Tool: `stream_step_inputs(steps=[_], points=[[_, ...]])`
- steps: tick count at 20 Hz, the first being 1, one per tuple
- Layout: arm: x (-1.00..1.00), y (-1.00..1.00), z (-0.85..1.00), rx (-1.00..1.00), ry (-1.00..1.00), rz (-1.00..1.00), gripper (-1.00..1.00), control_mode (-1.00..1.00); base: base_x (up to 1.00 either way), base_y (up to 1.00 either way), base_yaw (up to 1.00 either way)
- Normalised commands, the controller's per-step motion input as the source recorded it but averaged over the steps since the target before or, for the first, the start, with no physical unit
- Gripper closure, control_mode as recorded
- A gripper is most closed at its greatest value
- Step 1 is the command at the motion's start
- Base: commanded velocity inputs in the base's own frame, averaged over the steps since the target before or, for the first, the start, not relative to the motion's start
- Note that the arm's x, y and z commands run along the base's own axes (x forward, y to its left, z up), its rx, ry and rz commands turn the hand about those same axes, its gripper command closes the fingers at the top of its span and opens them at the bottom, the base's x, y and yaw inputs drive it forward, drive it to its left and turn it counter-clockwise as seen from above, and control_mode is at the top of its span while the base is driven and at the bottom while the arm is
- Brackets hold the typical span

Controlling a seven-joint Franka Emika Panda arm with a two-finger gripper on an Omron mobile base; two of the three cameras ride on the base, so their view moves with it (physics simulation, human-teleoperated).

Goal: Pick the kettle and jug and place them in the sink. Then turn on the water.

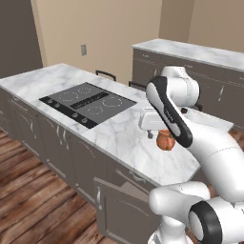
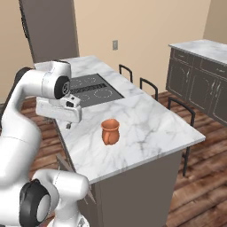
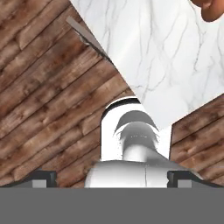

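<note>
White marble tabletop (image 2: 146, 128) carries the small terracotta-orange jug (image 2: 110, 131), standing upright near its front end, beside a black flat cooktop (image 2: 91, 91). End effector (image 3: 111, 178) hangs above the tabletop edge, fingers spread fully, empty, apart from the jug.

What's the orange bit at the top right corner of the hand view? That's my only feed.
Observer: It's the jug, standing upright on the marble island counter.
Operator: Is the gripper close to it?
Observer: No. The gripper hangs open by the counter's robot-side edge, clearly apart from the jug.
Operator: What else is on that counter?
Observer: A black cooktop is set into the top, farther along from the jug.
</note>
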Motion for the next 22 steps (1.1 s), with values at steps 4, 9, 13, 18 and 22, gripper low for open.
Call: stream_step_inputs(steps=[4, 9, 13, 18, 22], points=[[-0.37, -0.55, 0.0, -0.08, 0.04, -0.15, -1.0, -1.0, 0.0, 0.0, 0.0], [-0.16, -0.33, -0.1, 0.0, -0.04, -0.05, -1.0, -1.0, 0.0, 0.0, 0.0], [-0.21, -0.17, -0.04, 0.0, -0.2, -0.03, -1.0, -1.0, 0.0, 0.0, 0.0], [-0.08, -0.28, 0.0, -0.01, -0.16, -0.08, -1.0, -1.0, 0.0, 0.0, 0.0], [0.06, -0.39, 0.0, -0.14, -0.02, -0.03, -1.0, -1.0, 0.0, 0.0, 0.0]])
